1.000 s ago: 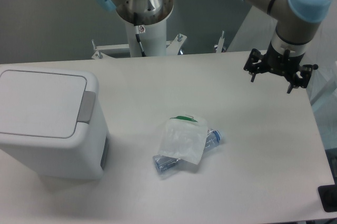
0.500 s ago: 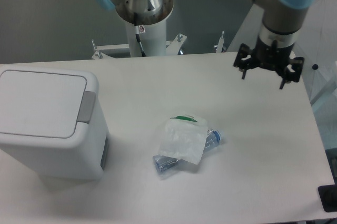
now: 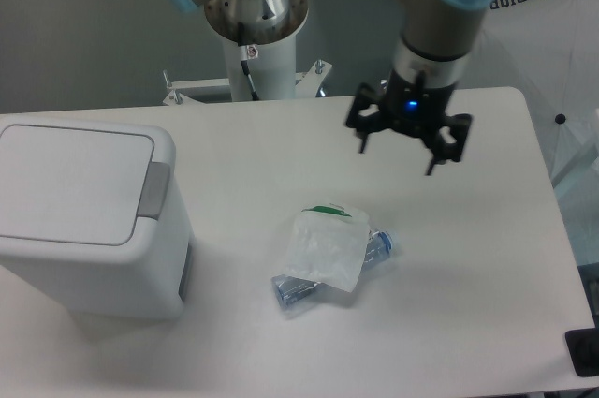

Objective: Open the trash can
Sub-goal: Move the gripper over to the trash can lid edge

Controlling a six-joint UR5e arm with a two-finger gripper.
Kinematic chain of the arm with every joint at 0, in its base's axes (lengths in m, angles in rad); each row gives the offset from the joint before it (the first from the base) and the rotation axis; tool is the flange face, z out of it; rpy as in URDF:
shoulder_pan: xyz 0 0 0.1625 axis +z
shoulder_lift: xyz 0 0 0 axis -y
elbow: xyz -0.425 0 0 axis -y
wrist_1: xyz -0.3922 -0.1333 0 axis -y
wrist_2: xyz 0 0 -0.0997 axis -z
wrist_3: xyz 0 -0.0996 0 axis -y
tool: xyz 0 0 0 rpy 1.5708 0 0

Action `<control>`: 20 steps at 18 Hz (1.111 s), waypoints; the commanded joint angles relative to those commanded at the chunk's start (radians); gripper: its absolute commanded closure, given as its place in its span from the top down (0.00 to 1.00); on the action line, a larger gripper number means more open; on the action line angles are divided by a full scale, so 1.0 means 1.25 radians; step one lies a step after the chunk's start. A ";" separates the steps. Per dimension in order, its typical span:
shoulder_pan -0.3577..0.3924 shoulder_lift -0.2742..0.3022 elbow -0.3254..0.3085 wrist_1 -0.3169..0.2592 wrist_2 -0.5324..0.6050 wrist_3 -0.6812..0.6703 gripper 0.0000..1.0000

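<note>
The trash can (image 3: 89, 220) is a boxy white bin at the left of the table. Its flat white lid (image 3: 70, 183) lies shut, with a grey push tab (image 3: 154, 190) at its right edge. My gripper (image 3: 398, 156) hangs above the middle of the table, well to the right of the bin and apart from it. Its fingers (image 3: 431, 160) point down and stand spread wide apart with nothing between them.
A small clear plastic bag with a green strip (image 3: 323, 246) lies on a clear bottle (image 3: 374, 250) at mid-table, below and left of the gripper. The arm's white base column (image 3: 257, 51) stands behind the table's far edge. A dark object (image 3: 582, 351) sits at the right edge.
The gripper has moved left from the table's far right toward the middle, and a little lower in the view. The trash can, bag and bottle have not moved.
</note>
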 joint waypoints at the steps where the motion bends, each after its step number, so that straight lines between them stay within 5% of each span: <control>1: 0.000 0.005 -0.001 0.000 -0.022 -0.022 1.00; 5: -0.024 0.010 0.004 0.009 -0.108 -0.159 1.00; 14: -0.120 -0.012 0.000 0.103 -0.119 -0.398 1.00; 20: -0.167 -0.013 -0.006 0.113 -0.123 -0.457 1.00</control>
